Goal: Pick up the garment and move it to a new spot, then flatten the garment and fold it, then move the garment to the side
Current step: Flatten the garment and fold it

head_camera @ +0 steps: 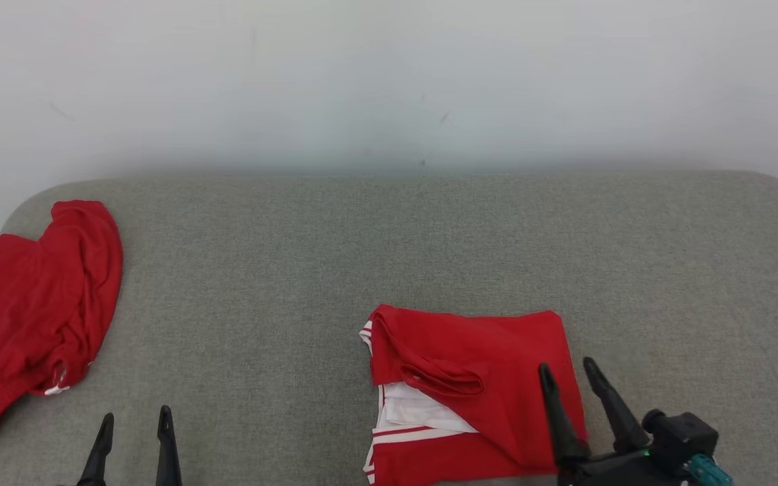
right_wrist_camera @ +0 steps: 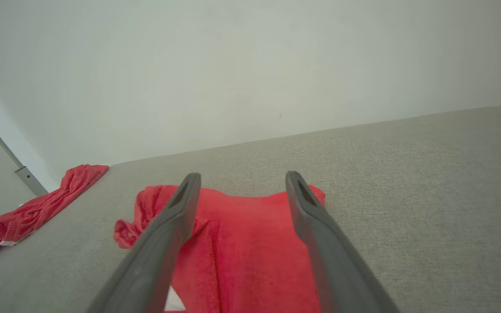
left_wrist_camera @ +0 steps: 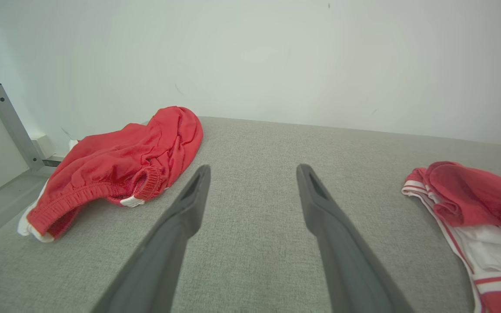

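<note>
**Folded garment at risk of coming undone on transfer**

Near left: the left gripper (head_camera: 136,413) hangs well above the grey upholstered surface (head_camera: 261,270), its fingers spread and empty. It is well apart from both pieces of clothing.

Near right: the right gripper (head_camera: 566,364) is likewise spread and holds nothing. It is poised over the right-hand edge of the folded red garment (head_camera: 456,344).

The garment lies near the middle of the surface, slightly right. Its near edge runs out of the head view. The fold is not tight: a rolled ridge crosses the top layer, and white lining and white stripes show at its near-left corner.

Judgement: folding appears done, and the move to the side remains.

Risks:
- A pinch at the right edge alone would probably catch only the top layer, so the fold would peel open on lifting.
- Dragging the garment over the coarse cloth could bunch the lower layers.
- The ridge may snag a finger.

Far left: crumpled red shorts (head_camera: 31,310) with an elastic waistband overhang the left edge of the surface. A transfer to that side could push them off, or leave the folded piece on top of them.

Far: a bare white wall (head_camera: 389,81), which poses no hazard.
</note>
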{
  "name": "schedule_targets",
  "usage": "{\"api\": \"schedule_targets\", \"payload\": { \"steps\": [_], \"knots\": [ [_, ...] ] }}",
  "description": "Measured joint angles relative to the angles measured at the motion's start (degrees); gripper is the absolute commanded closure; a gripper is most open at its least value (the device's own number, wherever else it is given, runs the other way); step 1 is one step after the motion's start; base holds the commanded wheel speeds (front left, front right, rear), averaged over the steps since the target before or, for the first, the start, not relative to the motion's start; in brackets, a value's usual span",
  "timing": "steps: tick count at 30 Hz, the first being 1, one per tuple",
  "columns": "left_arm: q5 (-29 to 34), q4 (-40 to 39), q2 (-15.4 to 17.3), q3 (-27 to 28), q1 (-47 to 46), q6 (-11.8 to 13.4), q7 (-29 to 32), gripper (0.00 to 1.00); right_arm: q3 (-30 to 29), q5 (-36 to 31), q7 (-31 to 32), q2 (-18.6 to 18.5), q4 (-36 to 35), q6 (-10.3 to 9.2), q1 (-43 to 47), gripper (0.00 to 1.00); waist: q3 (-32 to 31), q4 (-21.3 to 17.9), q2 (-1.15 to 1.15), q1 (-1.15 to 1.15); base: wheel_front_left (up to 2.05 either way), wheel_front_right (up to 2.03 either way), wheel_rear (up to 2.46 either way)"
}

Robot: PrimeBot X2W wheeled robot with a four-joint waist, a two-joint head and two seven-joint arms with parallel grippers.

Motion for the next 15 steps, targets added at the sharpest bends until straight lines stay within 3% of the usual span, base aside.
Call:
{"api": "schedule_targets", "payload": {
  "steps": [6, 13, 14, 15],
  "knots": [
    [-0.09, 0.08, 0.01, -1.08, -0.02, 0.09, 0.00, 0.00, 6.15, -0.04, 0.04, -0.43, 5.45, 0.00, -3.85, 0.00, 0.12, 1.59, 0.00, 0.00, 0.00, 0.00, 0.00],
    [-0.38, 0.11, 0.02, -1.93, -0.13, 0.47, 0.00, 0.00, 8.53, 0.35, 0.04, -0.53, 11.94, 0.00, -6.49, 0.03, 0.41, 3.86, 0.00, 0.00, 0.00, 0.00, 0.00],
    [-0.44, 0.08, 0.00, -1.99, -0.13, 0.52, 0.00, 0.00, 8.64, 0.36, 0.04, -0.49, 12.96, 0.00, -6.86, 0.30, 0.49, 4.22, 0.00, 0.00, 0.00, 0.00, 0.00],
    [-0.46, 0.10, 0.00, -2.03, -0.14, 0.52, 0.00, 0.00, 8.82, 0.36, 0.04, -0.49, 13.86, 0.00, -7.31, 0.67, 0.60, 4.54, 0.00, 0.00, 0.00, 0.00, 0.00]
  ]
}}
